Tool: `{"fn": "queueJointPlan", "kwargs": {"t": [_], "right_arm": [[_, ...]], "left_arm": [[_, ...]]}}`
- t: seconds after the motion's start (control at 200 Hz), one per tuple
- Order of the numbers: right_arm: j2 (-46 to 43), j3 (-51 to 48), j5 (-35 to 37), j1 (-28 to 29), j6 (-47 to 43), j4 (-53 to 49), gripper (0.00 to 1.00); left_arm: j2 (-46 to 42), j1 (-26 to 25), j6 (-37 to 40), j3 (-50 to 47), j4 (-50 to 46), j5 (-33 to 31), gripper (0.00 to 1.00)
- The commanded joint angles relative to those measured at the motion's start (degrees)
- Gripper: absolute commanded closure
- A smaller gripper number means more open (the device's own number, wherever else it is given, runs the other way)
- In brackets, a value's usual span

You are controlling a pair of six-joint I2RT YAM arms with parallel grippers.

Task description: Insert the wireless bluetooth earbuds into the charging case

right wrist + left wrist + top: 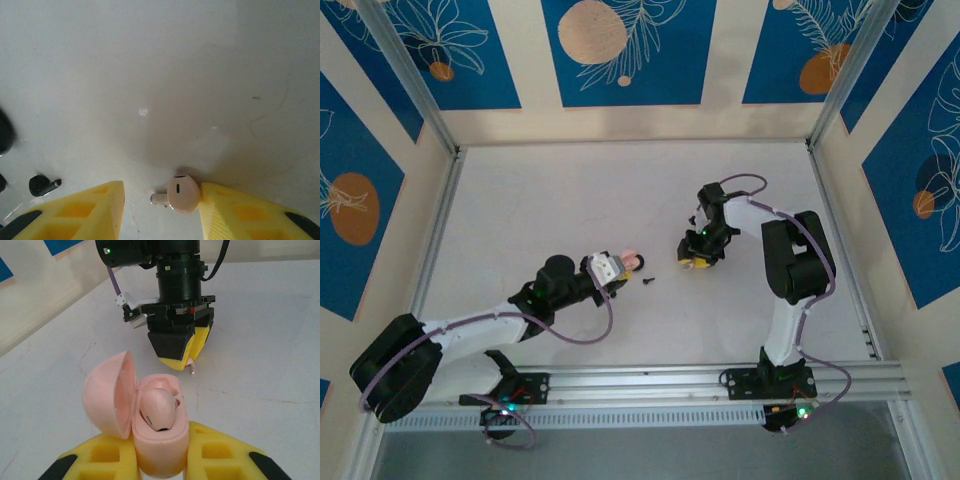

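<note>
My left gripper [161, 462] is shut on the pink charging case [160, 440], holding it upright with its lid [107, 395] swung open to the left. One pink earbud [157, 410] sits in the case. In the top view the case [632, 261] is near the table's middle. A second pink earbud [182, 192] lies on the table between the yellow fingers of my right gripper [162, 210]. It touches the right finger [235, 212], and a gap separates it from the left finger [95, 205]. The right gripper [701, 262] points down, just right of the case.
A small black stubby piece [42, 185] lies on the table left of my right gripper. Another black bit [648, 281] lies just in front of the case. Aluminium rails and patterned walls border the white table [570, 190].
</note>
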Motion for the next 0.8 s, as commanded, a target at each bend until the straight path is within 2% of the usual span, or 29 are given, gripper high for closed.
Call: {"fn": "queueJointPlan", "kwargs": {"t": [0.0, 0.275, 0.57, 0.79], "right_arm": [[0.5, 2.1, -2.9, 0.7, -0.8, 0.9, 0.57], [-0.2, 4.2, -2.2, 1.6, -2.3, -0.6, 0.58], [-1.2, 8.1, 11.1, 4.2, -3.4, -10.1, 0.59], [1.4, 10.6, 14.5, 6.3, -3.4, -11.9, 0.6]], "left_arm": [[-0.9, -0.6, 0.8, 0.0, -0.1, -0.6, 0.81], [-0.9, -0.6, 0.9, 0.1, -0.2, -0.7, 0.81], [-1.0, -0.7, 1.1, 0.1, -0.4, -0.7, 0.82], [-1.1, -0.7, 0.9, 0.2, -0.5, -0.5, 0.81]]}}
